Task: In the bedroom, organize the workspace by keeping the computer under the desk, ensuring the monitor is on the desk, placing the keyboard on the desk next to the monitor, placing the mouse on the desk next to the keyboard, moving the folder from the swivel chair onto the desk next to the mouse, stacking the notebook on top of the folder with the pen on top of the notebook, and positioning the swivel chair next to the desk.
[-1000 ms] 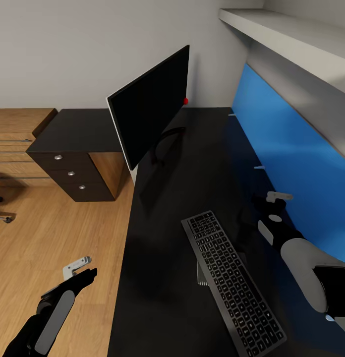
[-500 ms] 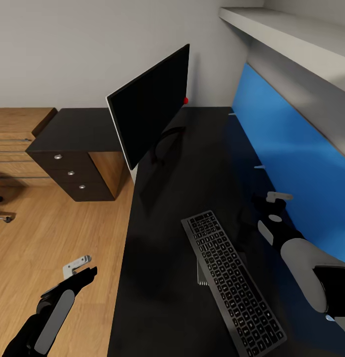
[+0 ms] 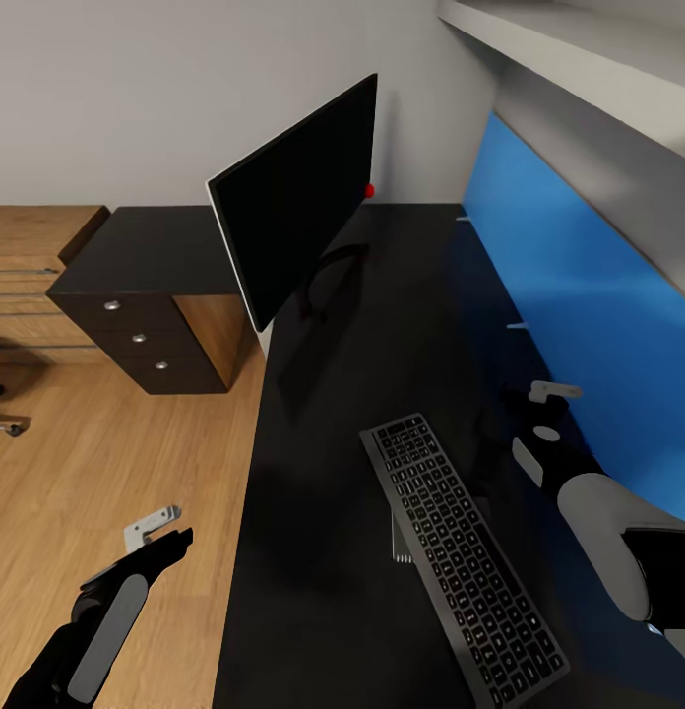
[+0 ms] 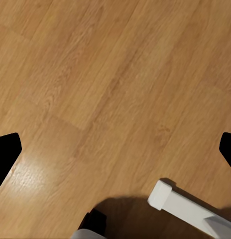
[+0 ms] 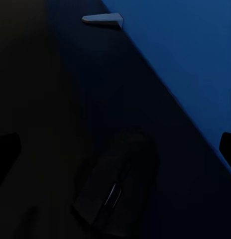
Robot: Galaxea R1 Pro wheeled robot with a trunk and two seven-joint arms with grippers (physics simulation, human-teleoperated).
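- Monitor [image 3: 298, 202] stands tilted on the black tabletop [image 3: 323, 591], its foot near the far corner.
- Keyboard [image 3: 461, 556] lies on the tabletop, nearer than the monitor, its middle over a spiral notebook beneath it.
- Mouse [image 5: 118, 186] rests on the tabletop beside the blue wall panel [image 3: 589, 295], right of the keyboard.
- Right claw [image 3: 539, 394] hangs above the mouse, fingers spread, gripping nothing.
- Left claw [image 3: 160, 527] hangs over the wood floor [image 4: 95, 74] left of the tabletop, spread and empty.
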